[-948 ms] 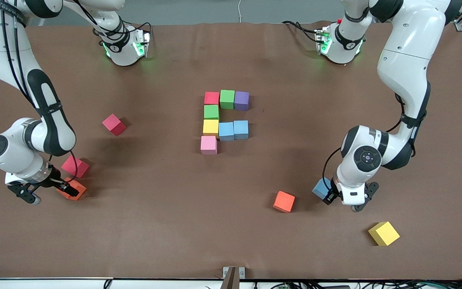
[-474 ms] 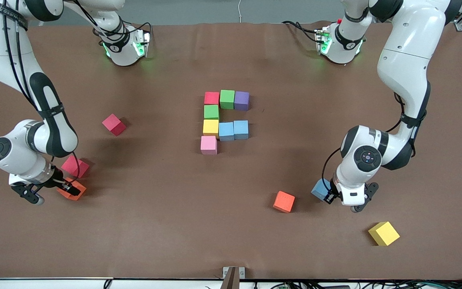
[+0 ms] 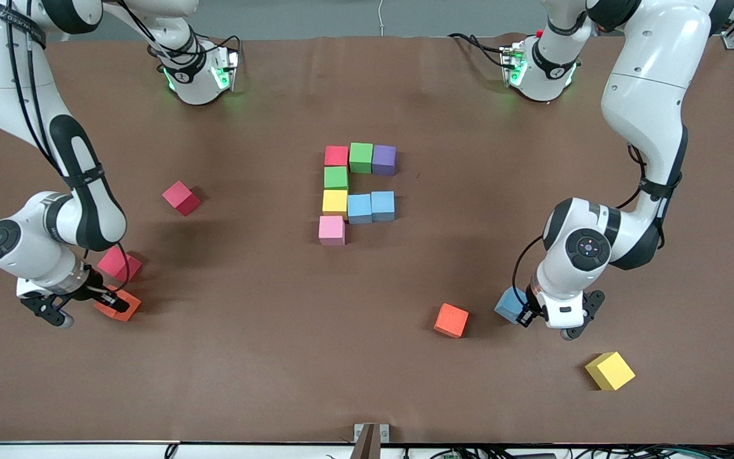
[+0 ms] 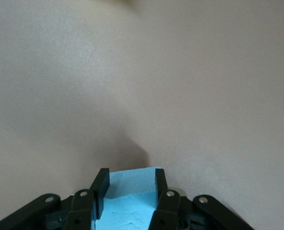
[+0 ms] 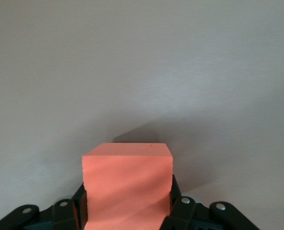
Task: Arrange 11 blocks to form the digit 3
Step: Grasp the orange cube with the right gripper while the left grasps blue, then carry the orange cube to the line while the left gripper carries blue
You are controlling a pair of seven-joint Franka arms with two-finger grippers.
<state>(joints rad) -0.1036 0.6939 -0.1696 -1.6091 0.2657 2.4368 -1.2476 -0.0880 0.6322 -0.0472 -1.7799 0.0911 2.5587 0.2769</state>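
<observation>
2 wrist views show claws gripping blocks (image 5: 127,184).

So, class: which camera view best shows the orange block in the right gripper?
The right wrist view: the orange block fills its foreground between the right gripper fingers. The front view shows it small and partly covered; the left wrist view shows none of it.

Block cluster (image 3: 355,191) sits mid-table, blocks touching; open brown table (image 3: 265,357) all round it. Toward the right arm's end: red block (image 3: 181,197) alone, second red block (image 3: 118,264) just beside the right gripper (image 3: 102,301). Toward the left arm's end: orange block (image 3: 451,319) near the left gripper (image 3: 523,313); yellow block (image 3: 609,370) nearer the camera, well apart.
</observation>
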